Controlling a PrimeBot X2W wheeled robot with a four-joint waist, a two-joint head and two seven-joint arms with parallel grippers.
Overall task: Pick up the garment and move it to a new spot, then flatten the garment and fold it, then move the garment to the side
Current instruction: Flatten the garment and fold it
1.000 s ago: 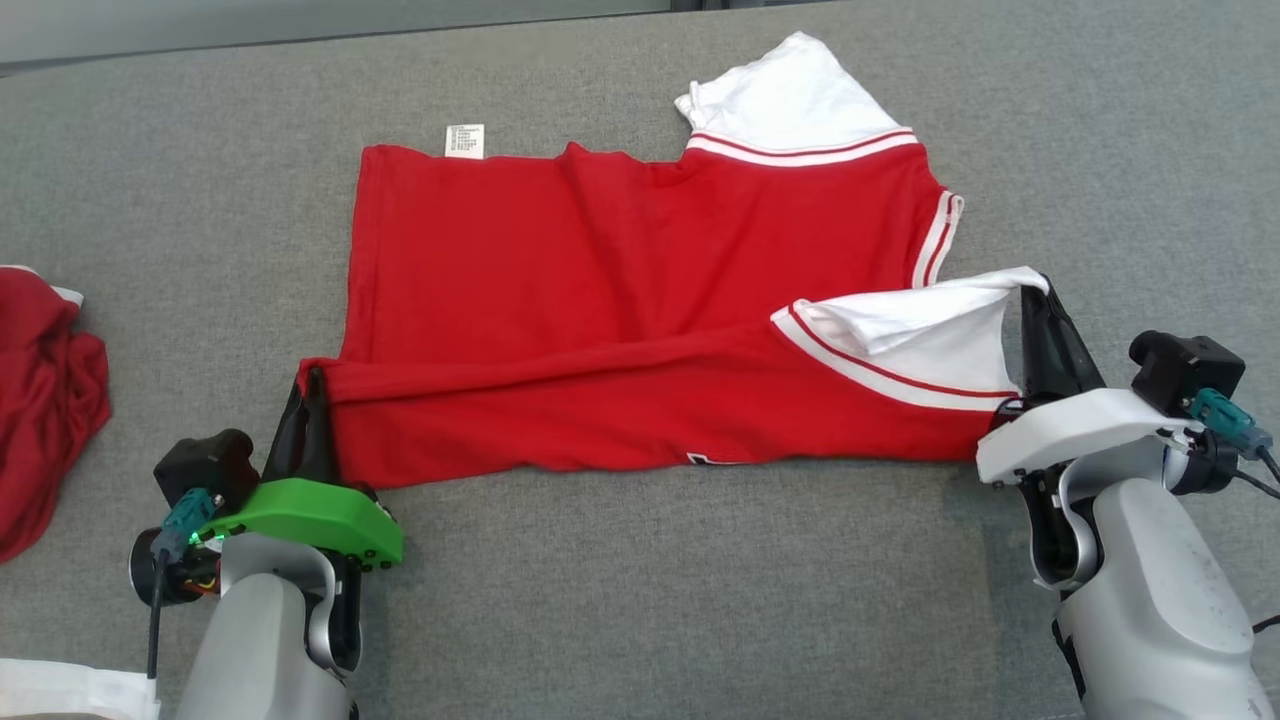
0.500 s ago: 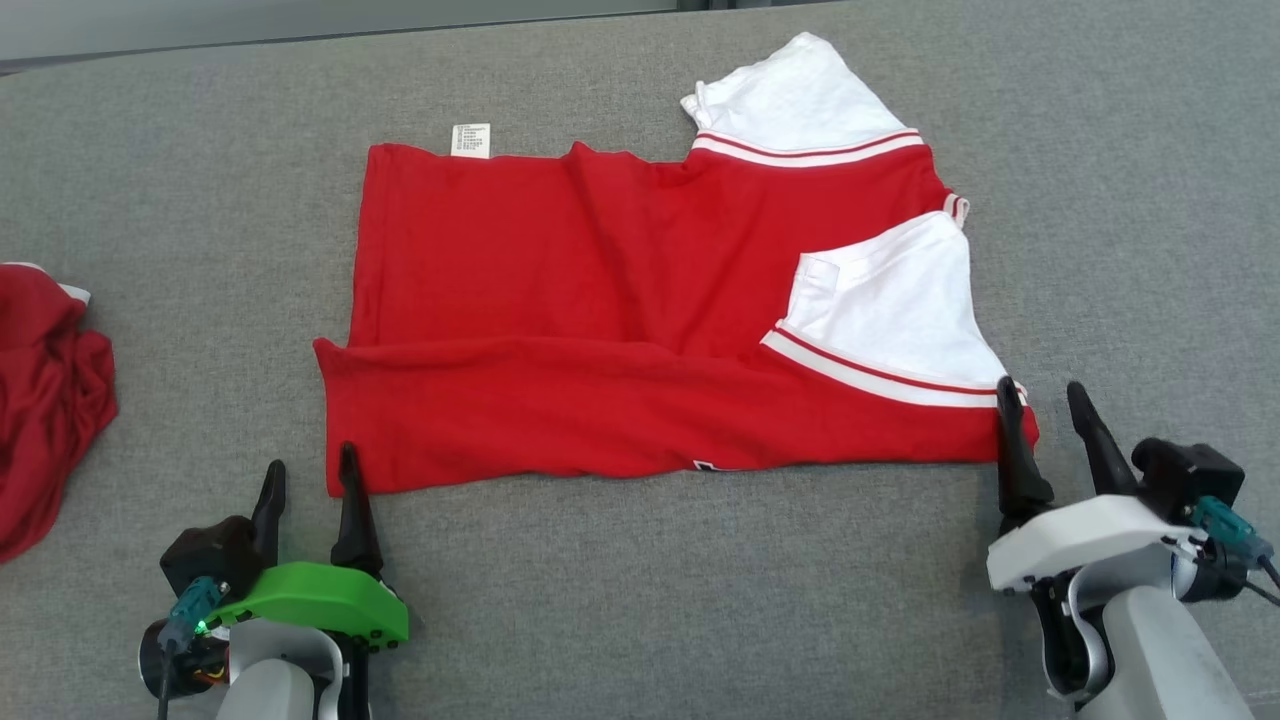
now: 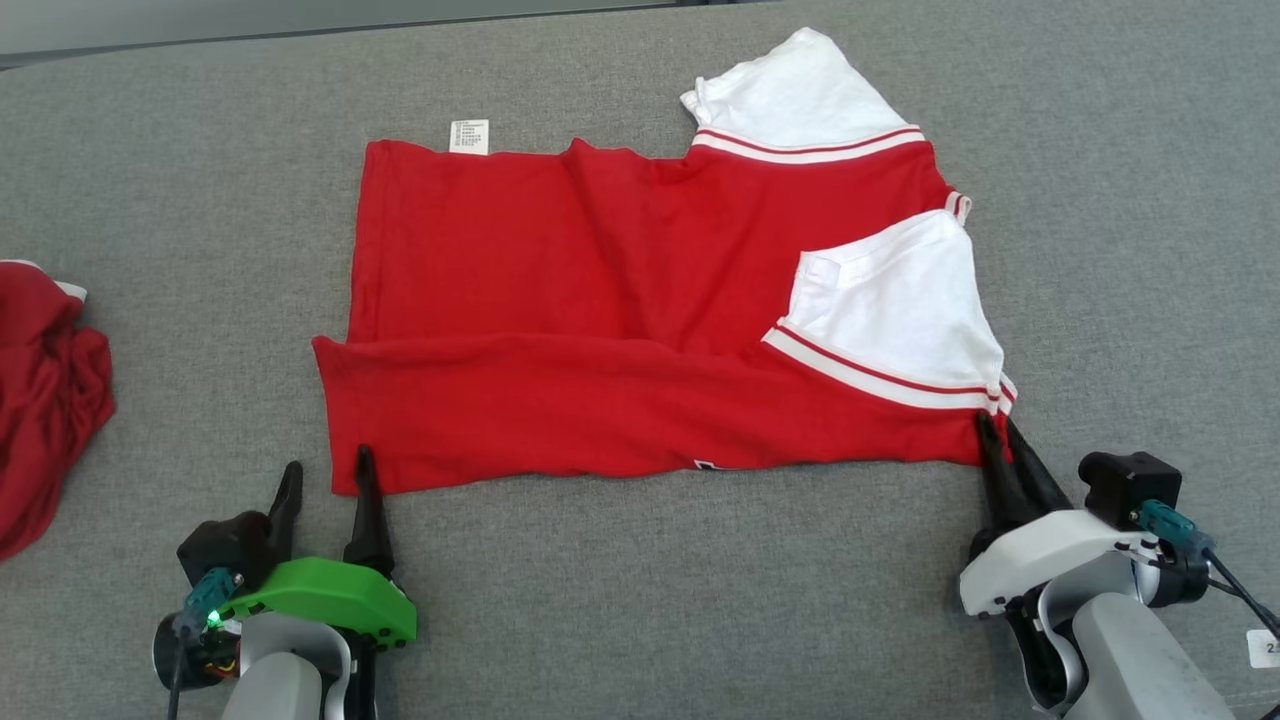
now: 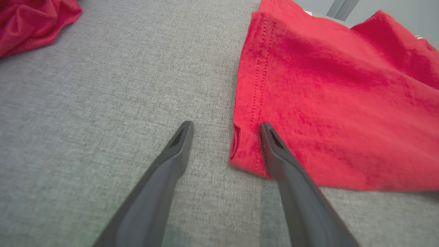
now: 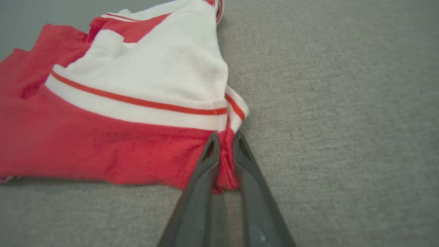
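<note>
Two corners of the garment [image 3: 600, 300]: left gripper [image 3: 328, 458] splayed at one (finger over hem), right gripper [image 3: 998, 422] pinching the other.

- Your head camera looks steeply down from well above; the garment [image 3: 640, 330] fills the middle, with the left gripper [image 3: 328, 460] at 7 o'clock and the right gripper [image 3: 997, 422] at 5.
- Your left wrist camera sits low and close, facing the hem corner [image 4: 245, 151].
- Your right wrist camera, equally close, faces the sleeve corner [image 5: 226, 161].
- All share the garment's near edge.

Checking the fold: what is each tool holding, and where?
Right tool pinches the garment at its red corner beside the white sleeve; left tool holds nothing.
</note>
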